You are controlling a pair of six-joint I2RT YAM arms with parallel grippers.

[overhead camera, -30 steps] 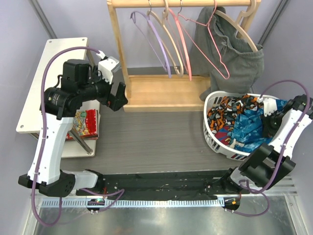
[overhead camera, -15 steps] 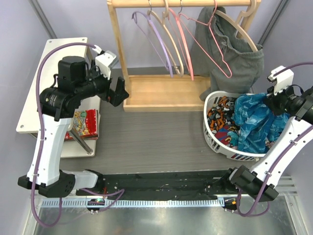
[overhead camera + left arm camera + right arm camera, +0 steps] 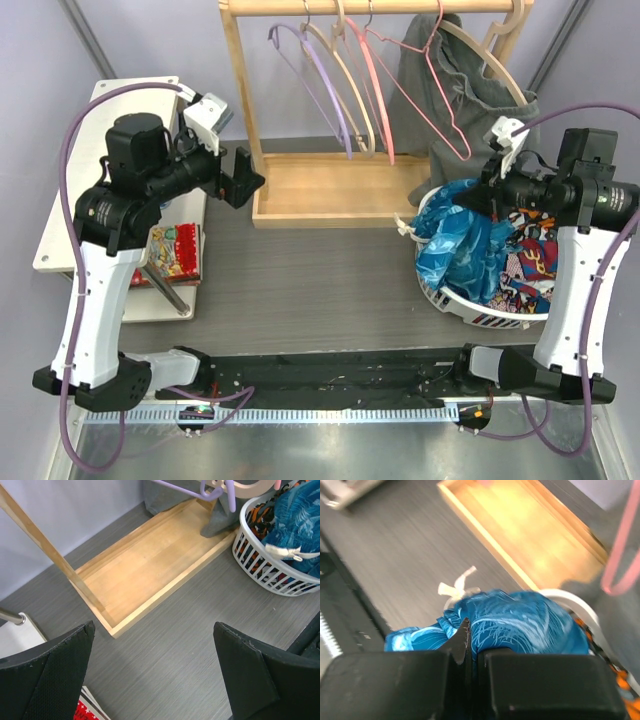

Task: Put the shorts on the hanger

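The blue leaf-print shorts (image 3: 462,240) hang bunched over the left side of the white basket (image 3: 440,292), white drawstring dangling at their left edge. My right gripper (image 3: 492,186) is shut on their top fold; up close the fabric (image 3: 530,620) is pinched between the closed jaws of that gripper (image 3: 472,640). The thin pink wire hanger (image 3: 416,97) hangs on the rack rail, up and to the left of this gripper. My left gripper (image 3: 243,177) is open and empty by the rack's left post. Its view shows the grey table between the fingers of the left gripper (image 3: 154,630), and the shorts (image 3: 300,515) at far right.
A wooden rack with a tray base (image 3: 330,190) stands at the back. It carries a purple hanger (image 3: 322,85), a salmon hanger (image 3: 368,85) and a grey garment (image 3: 485,110) on a wooden hanger. Orange-navy clothes (image 3: 530,265) lie in the basket. A white side shelf (image 3: 90,150) holds a red book (image 3: 176,250).
My right gripper has lifted the shorts higher and carried them to the left side of the basket. The left gripper has drifted slightly back, still open.
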